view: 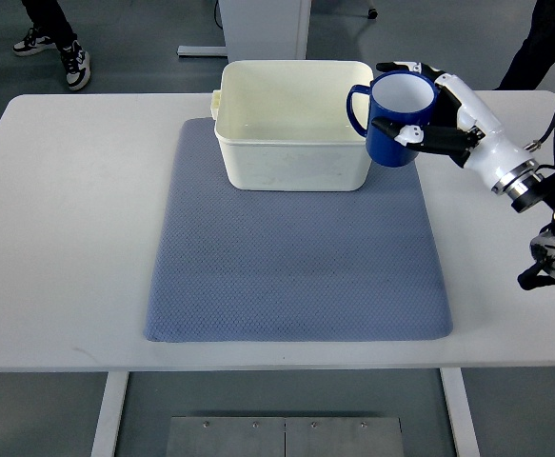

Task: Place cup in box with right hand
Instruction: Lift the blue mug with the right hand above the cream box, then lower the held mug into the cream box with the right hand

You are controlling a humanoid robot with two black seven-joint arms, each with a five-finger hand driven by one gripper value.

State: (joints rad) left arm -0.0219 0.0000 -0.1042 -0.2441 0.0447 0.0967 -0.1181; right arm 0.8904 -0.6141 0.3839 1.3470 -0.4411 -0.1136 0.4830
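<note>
A blue cup (400, 120) is being gripped by the right robot hand (441, 119) beside the white box (292, 167), which is sitting on a grey mat (296, 276) on the surface (68, 238).

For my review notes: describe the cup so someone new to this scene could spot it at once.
On the white table, a blue mat carries a cream box at its far edge. Just right of the box, the right robot hand holds the cup upright beside the rim. It is the only dark blue item, white inside, handle toward the box.
</note>
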